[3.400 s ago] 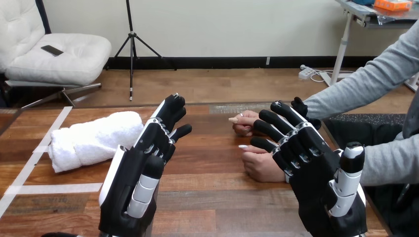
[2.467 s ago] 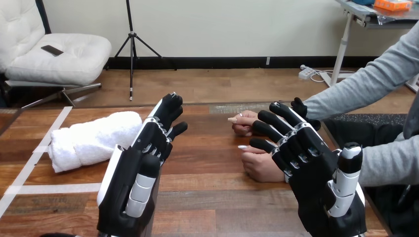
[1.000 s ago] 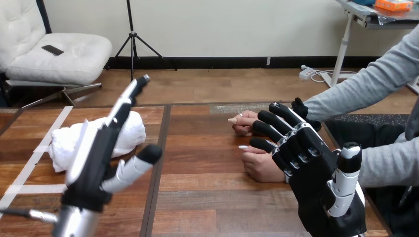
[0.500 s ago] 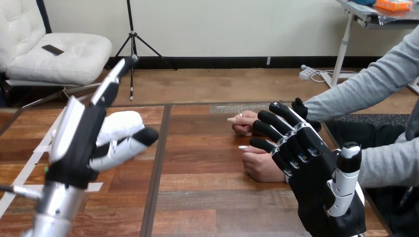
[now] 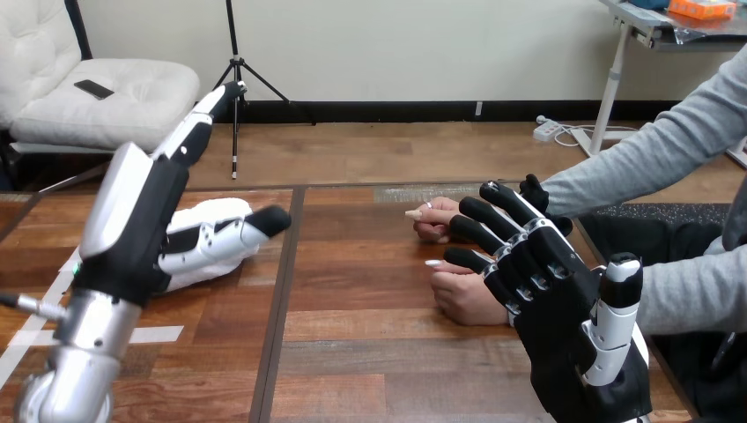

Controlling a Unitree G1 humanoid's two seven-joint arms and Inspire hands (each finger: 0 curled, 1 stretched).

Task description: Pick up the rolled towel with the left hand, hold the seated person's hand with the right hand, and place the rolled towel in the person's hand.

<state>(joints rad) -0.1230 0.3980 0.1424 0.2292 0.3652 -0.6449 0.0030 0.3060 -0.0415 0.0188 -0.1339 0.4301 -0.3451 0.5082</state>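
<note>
Nothing done yet. Left hand (image 5: 141, 220) was open, fingers straight, poised over the rolled towel (image 5: 227, 209) lying ungrasped on the worktop (image 5: 370, 335) behind its thumb. Right hand (image 5: 555, 300) was open too, with the person's hand (image 5: 462, 295) at its fingertips, not held.

Middle of the table (image 5: 370, 291) is wide-open wood. Near the left edge, the left hand (image 5: 145, 225) crowds the rolled towel (image 5: 218, 210); by the right edge, the right hand (image 5: 546, 300) fronts the person's hands (image 5: 460, 298).
</note>
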